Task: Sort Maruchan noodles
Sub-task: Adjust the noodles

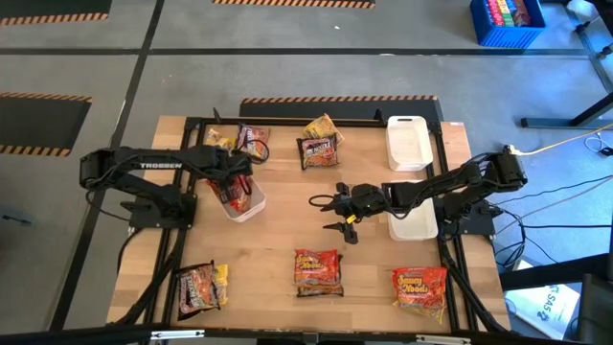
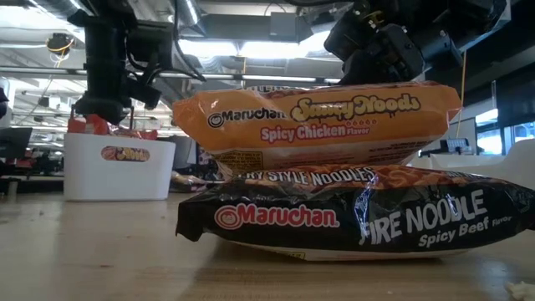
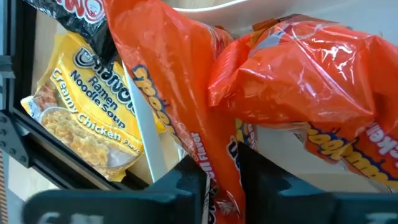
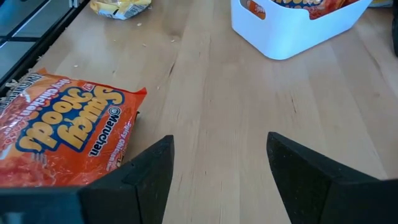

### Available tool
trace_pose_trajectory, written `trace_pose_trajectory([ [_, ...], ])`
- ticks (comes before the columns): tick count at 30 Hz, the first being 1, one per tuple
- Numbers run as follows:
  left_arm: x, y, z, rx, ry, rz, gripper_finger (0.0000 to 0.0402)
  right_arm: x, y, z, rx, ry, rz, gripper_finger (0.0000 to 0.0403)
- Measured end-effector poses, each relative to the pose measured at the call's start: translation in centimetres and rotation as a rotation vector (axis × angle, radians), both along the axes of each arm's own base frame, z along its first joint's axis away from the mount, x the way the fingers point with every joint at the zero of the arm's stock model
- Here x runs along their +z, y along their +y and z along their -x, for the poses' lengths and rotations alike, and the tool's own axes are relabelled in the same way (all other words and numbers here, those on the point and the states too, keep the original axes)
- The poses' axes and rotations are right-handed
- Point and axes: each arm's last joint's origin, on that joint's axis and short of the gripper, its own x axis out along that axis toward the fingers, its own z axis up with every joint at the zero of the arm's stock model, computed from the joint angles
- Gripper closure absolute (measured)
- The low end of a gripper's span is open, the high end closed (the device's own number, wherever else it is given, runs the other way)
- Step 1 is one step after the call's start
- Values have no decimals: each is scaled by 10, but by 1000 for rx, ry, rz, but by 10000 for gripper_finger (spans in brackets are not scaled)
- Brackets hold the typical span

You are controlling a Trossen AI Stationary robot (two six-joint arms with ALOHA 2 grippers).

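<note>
Pale wood counter (image 1: 287,230) fills the frame's middle, grey hazard-striped floor around it. Left gripper (image 1: 235,187), at centre left, hovers over the white bin (image 1: 251,204), jaws gripping a red-orange packet (image 3: 186,124) upright inside. Right gripper (image 1: 335,213) waits at centre, jaws open and empty. Other Maruchan noodles (image 1: 318,271) lie scattered along the upper and lower edges. Released crooked, the packet could tip over the bin's rim.

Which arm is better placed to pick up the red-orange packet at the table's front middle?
Right, probably: the right end effector hovers open just behind the red-orange crinkly plastic packet, while the left end effector is at the white rectangular bin.
</note>
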Motion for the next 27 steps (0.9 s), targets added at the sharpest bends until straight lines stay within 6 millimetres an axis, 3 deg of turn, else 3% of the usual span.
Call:
trace_pose_trajectory([
  [9,29,1,-3,44,-13,12,249,0,0,0,-2,1,-5,166],
  [15,64,1,-6,168,-81,32,247,0,0,0,-3,1,-5,166],
  [19,81,-2,-12,315,-213,156,248,2,0,-1,2,-7,3,166],
  [23,85,-6,-17,521,-313,351,248,4,0,-2,36,-24,61,166],
  [27,84,-14,-22,610,-341,391,248,2,0,-2,82,-35,140,166],
])
